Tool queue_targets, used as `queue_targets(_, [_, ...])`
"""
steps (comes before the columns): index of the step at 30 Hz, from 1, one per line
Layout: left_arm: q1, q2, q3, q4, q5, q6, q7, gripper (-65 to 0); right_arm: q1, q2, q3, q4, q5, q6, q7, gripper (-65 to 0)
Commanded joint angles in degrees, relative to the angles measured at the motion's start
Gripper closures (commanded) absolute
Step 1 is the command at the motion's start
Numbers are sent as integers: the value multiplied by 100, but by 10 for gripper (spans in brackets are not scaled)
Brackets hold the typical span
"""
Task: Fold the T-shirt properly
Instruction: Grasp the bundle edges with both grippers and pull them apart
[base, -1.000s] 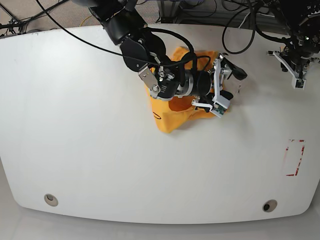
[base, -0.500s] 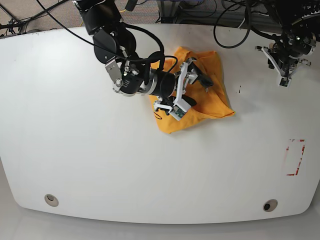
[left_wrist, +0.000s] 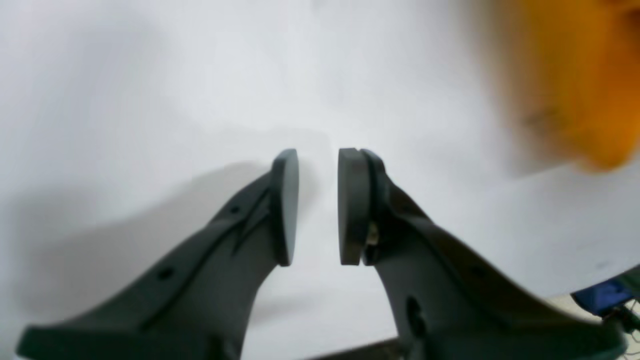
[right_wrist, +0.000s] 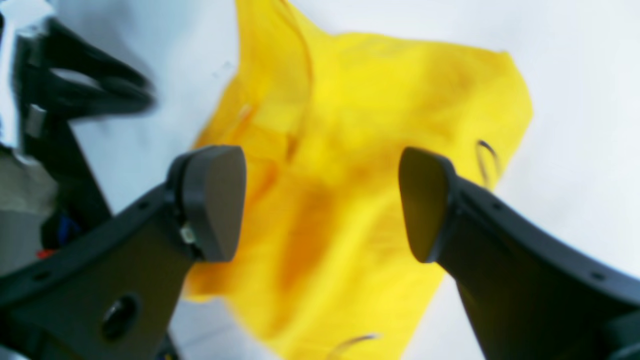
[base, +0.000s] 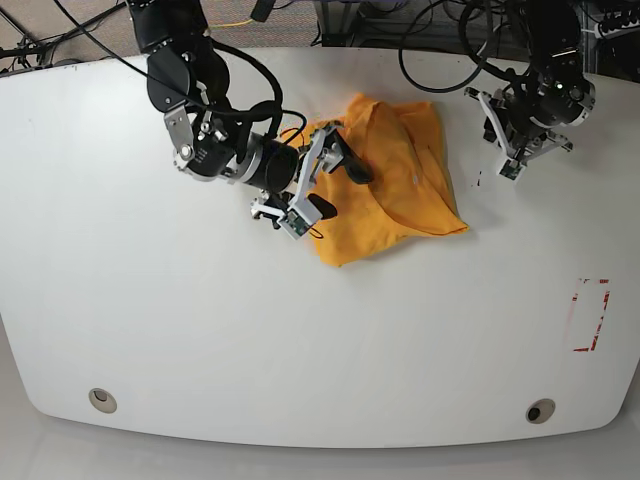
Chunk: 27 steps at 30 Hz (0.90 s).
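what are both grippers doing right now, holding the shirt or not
Left gripper: jaws nearly together with a narrow gap, nothing between them, over bare table.
Right gripper: open wide, empty, above the T-shirt.

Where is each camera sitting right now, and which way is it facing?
Base: high overhead, looking down on the white table, the T-shirt and both arms.
Left wrist: behind the left tool, aimed at bare table; its two nearly closed fingers show, with a blurred T-shirt edge at upper right.
Right wrist: behind the right tool, aimed at the crumpled T-shirt; its wide-open fingers frame the cloth.
Shared: all three views show the T-shirt and the table.
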Motion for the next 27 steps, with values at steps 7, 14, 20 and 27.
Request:
queue_targets(7, [-282, -122, 79, 125, 26, -3, -42, -114, -822, -144, -303, 280, 46, 59, 127, -458])
queue_targets(14, [-502, -711, -220, 213, -1, -3, -42, -114, -585, -426, -1551, -326, -956, 24, 541, -458])
queue_targets(20, [-713, -1195, -396, 239, -1, -3, -42, -114, -400, -478, -1612, 52, -1088, 59, 505, -458])
queue_targets(27, [-686, -1326, -62, 318, -1, -3, -42, -114, -101, -434, -997, 395, -1088, 59, 541, -458])
